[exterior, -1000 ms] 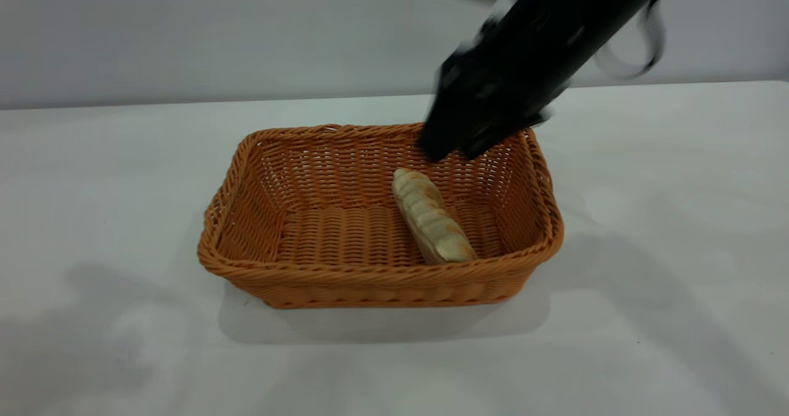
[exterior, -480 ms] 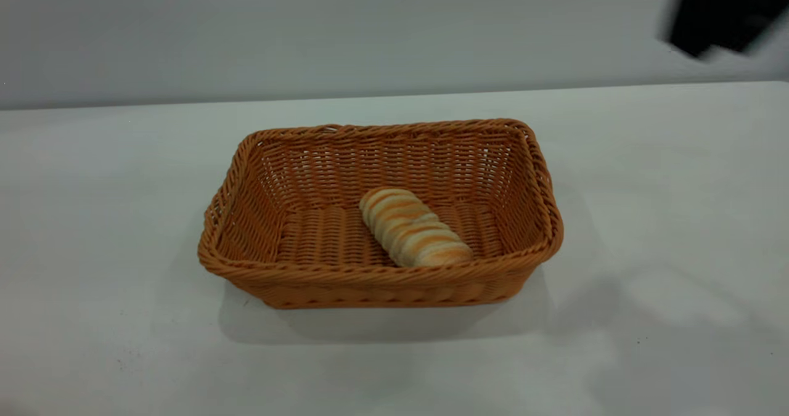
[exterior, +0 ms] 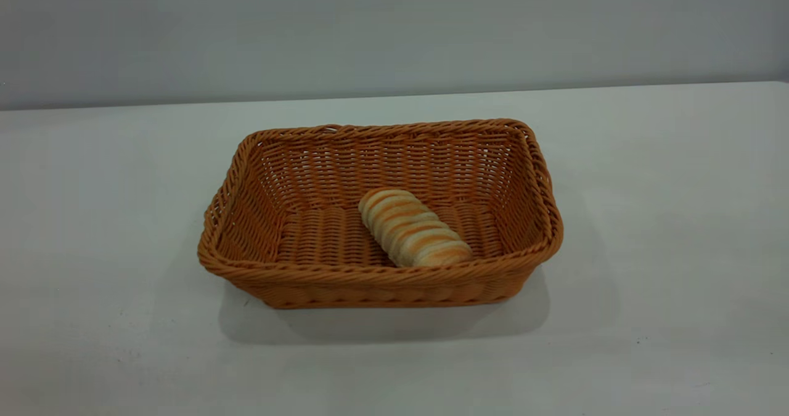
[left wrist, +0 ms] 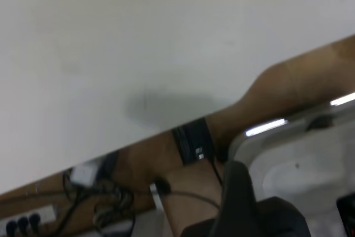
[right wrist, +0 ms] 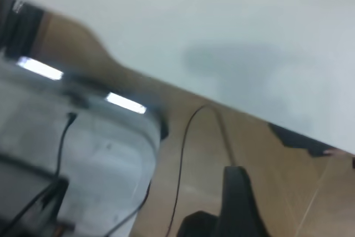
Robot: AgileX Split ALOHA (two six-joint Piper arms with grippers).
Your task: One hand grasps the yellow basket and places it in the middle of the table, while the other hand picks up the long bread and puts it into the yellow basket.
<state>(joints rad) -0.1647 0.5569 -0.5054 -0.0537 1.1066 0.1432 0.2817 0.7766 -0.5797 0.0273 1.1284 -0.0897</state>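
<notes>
The yellow basket [exterior: 296, 277], orange-tan wicker, stands in the middle of the white table [exterior: 666, 206]. The long bread [exterior: 412, 226], cream with golden stripes, lies on the basket's floor, right of its centre, slanting toward the front right corner. Neither arm appears in the exterior view. Part of my left gripper [left wrist: 244, 206] shows in the left wrist view, beyond the table's edge [left wrist: 138, 37] and above the floor. Part of my right gripper [right wrist: 238, 203] shows in the right wrist view, also past the table's edge [right wrist: 249, 20].
The left wrist view shows a power strip and cables [left wrist: 83, 203] on the wooden floor and a silver-rimmed base [left wrist: 299, 159]. The right wrist view shows a similar silver-rimmed base [right wrist: 83, 154] and a thin cable [right wrist: 186, 154].
The right arm, which was over the basket's back right corner, has pulled up and to the right out of the exterior view. The bread has rolled off its side and settled flat.
</notes>
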